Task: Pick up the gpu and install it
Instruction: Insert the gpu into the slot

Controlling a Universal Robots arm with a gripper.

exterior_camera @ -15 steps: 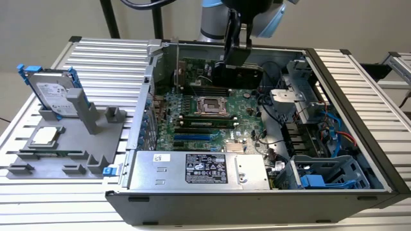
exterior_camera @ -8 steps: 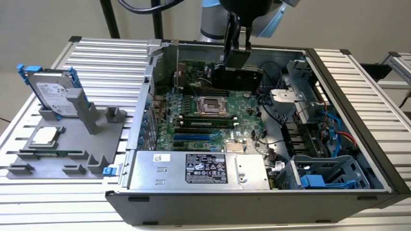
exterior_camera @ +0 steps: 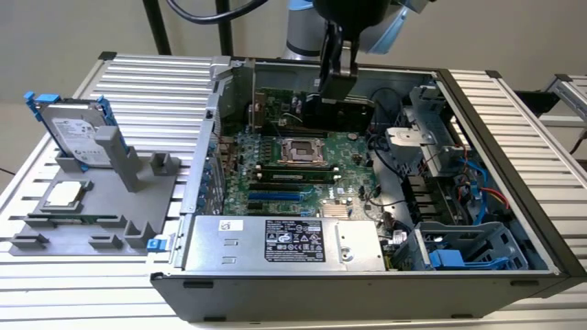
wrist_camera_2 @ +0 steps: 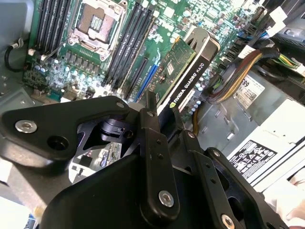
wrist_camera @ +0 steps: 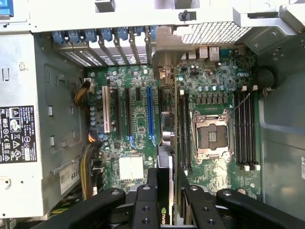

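1. A bench [exterior_camera: 137,75] of ribbed, pale metal slats carries everything; a plain beige wall stands behind it, with black poles and a black cable loop at the far side
2. An open computer case [exterior_camera: 513,172] of dark sheet metal lies on its side across the bench's middle, reaching toward the near edge, its green motherboard [exterior_camera: 275,185] facing up
3. Along the case's near wall sits a boxy silver power supply [exterior_camera: 275,240] with a black and white label; blue plastic drive clips are in the near corner on the exterior view's right
4. Toward the bench's edge on the exterior view's left, a grey plastic fixture [exterior_camera: 101,206] with upright posts holds a silver hard drive [exterior_camera: 78,134] with blue rails standing on edge, and a small square silver chip [exterior_camera: 64,196] lying flat
5. The black gripper [exterior_camera: 335,86] hangs inside the far part of the case, clenched on the gpu [wrist_camera_2: 188,71]
6. In the second wrist view the gpu is a thin green card with a glossy black cooler face, held on edge above the motherboard beside the long black slots and the blue slot [wrist_camera: 149,112]
7. In the first wrist view the card's edge [wrist_camera: 164,143] runs out from between the matte black fingers [wrist_camera: 145,205], between the blue slot and the open metal socket [wrist_camera: 209,136]
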